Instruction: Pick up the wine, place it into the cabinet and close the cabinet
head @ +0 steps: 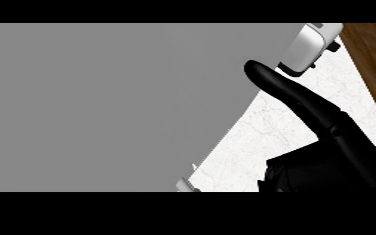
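White marble counter shows right of the grey cabinet door, where the right hand, fingers straight and together, touches that door's edge, apparently to push it; no wine visible, left hand unseen.

Right robot hand raised at view's right, fingers straight, extended up-left
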Robot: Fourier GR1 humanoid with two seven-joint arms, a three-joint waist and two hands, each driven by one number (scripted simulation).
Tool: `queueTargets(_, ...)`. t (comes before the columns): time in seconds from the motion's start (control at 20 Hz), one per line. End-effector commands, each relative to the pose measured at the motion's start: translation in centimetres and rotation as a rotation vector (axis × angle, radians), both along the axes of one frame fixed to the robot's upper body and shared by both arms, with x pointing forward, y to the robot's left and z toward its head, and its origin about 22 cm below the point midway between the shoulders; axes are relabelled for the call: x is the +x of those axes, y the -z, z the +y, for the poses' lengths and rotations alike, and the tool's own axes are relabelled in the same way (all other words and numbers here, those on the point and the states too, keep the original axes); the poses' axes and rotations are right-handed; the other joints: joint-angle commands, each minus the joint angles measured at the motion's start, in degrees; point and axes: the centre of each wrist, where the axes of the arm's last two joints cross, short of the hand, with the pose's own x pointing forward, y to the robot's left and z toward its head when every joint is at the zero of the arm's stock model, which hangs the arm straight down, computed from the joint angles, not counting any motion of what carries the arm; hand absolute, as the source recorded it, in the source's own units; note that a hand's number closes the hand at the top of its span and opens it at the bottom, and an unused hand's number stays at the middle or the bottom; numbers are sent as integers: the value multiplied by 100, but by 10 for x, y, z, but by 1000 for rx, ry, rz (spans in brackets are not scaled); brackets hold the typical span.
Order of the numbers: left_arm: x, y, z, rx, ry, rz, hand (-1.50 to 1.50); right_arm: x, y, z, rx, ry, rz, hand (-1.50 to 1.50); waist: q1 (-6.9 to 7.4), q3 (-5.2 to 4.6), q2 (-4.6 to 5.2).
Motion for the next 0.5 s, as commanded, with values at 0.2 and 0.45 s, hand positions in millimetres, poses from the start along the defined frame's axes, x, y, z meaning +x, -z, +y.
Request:
queueTargets(0.2, -6, -13, 80, 0, -46, -44, 150, -22, 7, 42, -44, -206, 77, 150, 58, -44, -17)
queueTargets(0.45, 3, -5, 120, 17, -60, -60, 150, -16, -1, 94, -110, -220, 5, 150, 49, -45, -15)
